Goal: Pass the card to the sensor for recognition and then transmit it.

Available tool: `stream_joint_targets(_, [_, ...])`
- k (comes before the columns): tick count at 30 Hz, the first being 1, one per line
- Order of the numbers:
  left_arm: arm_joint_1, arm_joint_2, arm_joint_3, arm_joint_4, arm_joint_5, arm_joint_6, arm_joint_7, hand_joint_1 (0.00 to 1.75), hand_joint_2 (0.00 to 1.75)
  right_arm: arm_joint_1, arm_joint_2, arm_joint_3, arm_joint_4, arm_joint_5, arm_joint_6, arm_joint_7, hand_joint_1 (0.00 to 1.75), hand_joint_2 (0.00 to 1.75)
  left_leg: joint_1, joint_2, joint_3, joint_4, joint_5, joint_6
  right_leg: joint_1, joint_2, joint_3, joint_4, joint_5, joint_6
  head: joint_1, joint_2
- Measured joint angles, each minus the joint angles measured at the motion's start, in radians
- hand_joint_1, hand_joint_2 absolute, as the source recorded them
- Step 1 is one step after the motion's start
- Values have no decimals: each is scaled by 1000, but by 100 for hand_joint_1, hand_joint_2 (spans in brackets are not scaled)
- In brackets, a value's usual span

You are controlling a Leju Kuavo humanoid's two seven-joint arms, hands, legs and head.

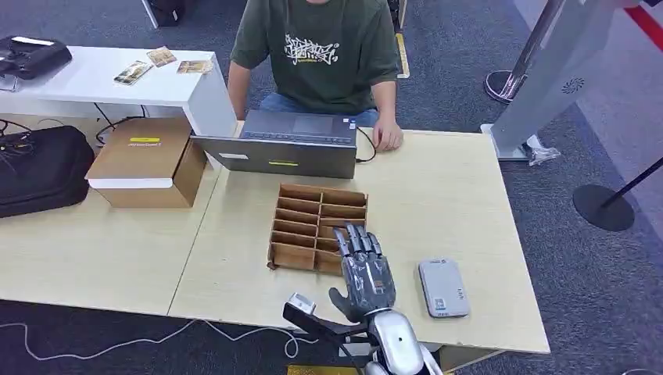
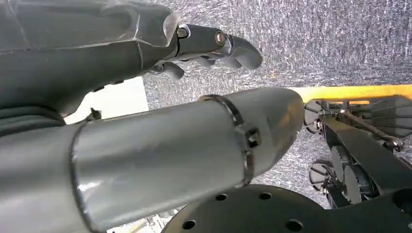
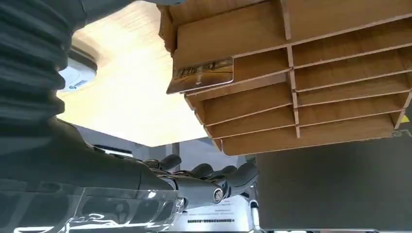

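While the right hand point(image 1: 366, 273) hovers flat over the table's near edge, the card point(image 3: 201, 75) sits in the cardboard divider tray point(image 1: 317, 226).

The right hand's fingers lie straight and slightly apart, holding nothing, their tips over the tray's near right corner. In the right wrist view the gold-toned card stands tilted in a slot at one end of the tray, one edge jutting past the tray wall. The grey sensor point(image 1: 443, 287) lies flat near the table's near right corner, just beside the right hand and apart from it. In the left wrist view the left hand point(image 2: 204, 46) hangs over grey carpet, its fingers nearly straight with nothing in them. At the table's far edge, a person in a green shirt point(image 1: 317, 51) sits behind an open laptop point(image 1: 285, 144). A brown cardboard box point(image 1: 145, 160) rests toward the far left.
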Motion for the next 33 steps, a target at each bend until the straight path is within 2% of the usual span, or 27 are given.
stream_joint_targets(11, [0,3,0,0,-9,-2,-2,0,0,-13,10,-16,48,-45,-44,-42,0,175,0,0,0,0,0,0,0,0,0,0,0,0,0,0])
stream_joint_targets(15, [0,5,0,0,-8,-2,-2,0,0,-31,16,-21,85,-37,-51,-38,0,175,0,0,0,0,0,0,0,0,0,0,0,0,0,0])
stream_joint_targets(17, [0,5,0,0,-8,-4,-2,0,0,-45,18,-22,107,-2,-56,-4,0,175,0,0,0,0,0,0,0,0,0,0,0,0,0,0])
stream_joint_targets(20, [0,5,0,0,-10,-5,-3,0,0,-76,16,-13,140,32,-67,90,0,175,0,0,0,0,0,0,0,0,0,0,0,0,0,0])
stream_joint_targets(22, [0,5,0,0,-11,-6,-3,0,0,-94,6,15,154,40,-68,161,0,175,0,0,0,0,0,0,0,0,0,0,0,0,0,0])
stream_joint_targets(28, [0,8,0,0,-25,-7,-3,0,0,-139,-46,103,177,41,-67,289,0,175,0,0,0,0,0,0,0,0,0,0,0,0,0,0])
stream_joint_targets(33, [0,14,0,0,-28,-8,-3,0,0,-162,-86,153,182,41,-68,317,0,175,0,0,0,0,0,0,0,0,0,0,0,0,0,0])
